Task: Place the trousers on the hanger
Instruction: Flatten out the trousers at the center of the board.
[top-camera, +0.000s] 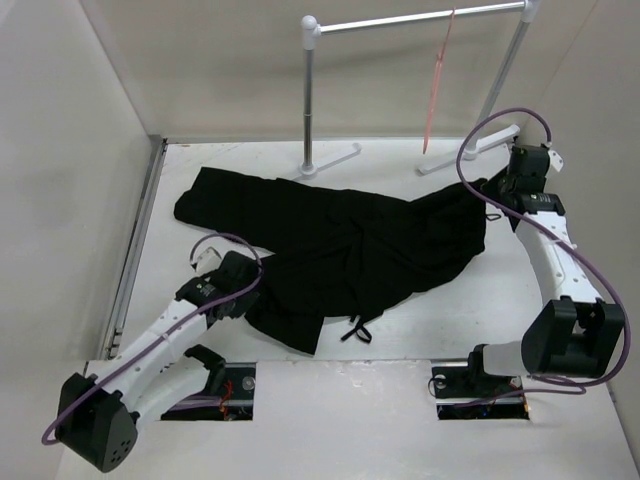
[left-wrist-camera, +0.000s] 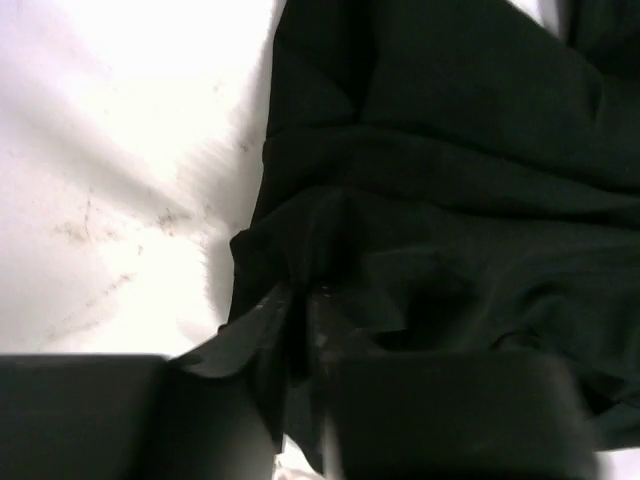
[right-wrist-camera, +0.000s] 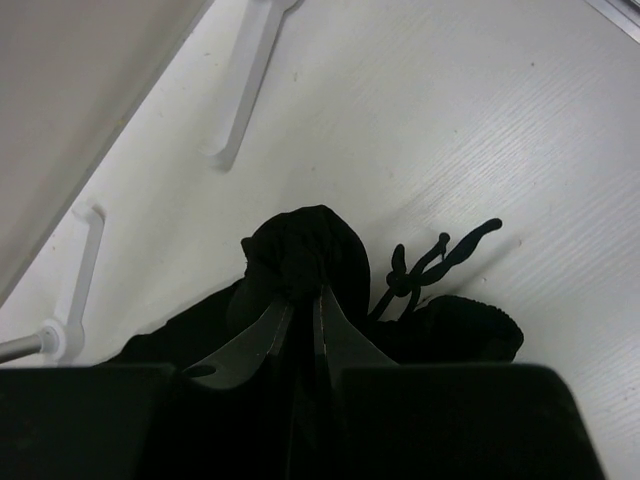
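Observation:
The black trousers lie crumpled across the middle of the table. My left gripper sits at their near left edge. In the left wrist view its jaws are shut on a fold of the dark fabric. My right gripper is at the trousers' right end. Its jaws are shut on a bunched lump of cloth, with a black drawstring lying beside it. The thin pink-red hanger hangs from the rail at the back right, apart from both grippers.
A white-and-grey garment rail stands at the back on two posts with flat white feet. White walls close in the left side and the back. Two cut-outs sit at the near edge by the arm bases.

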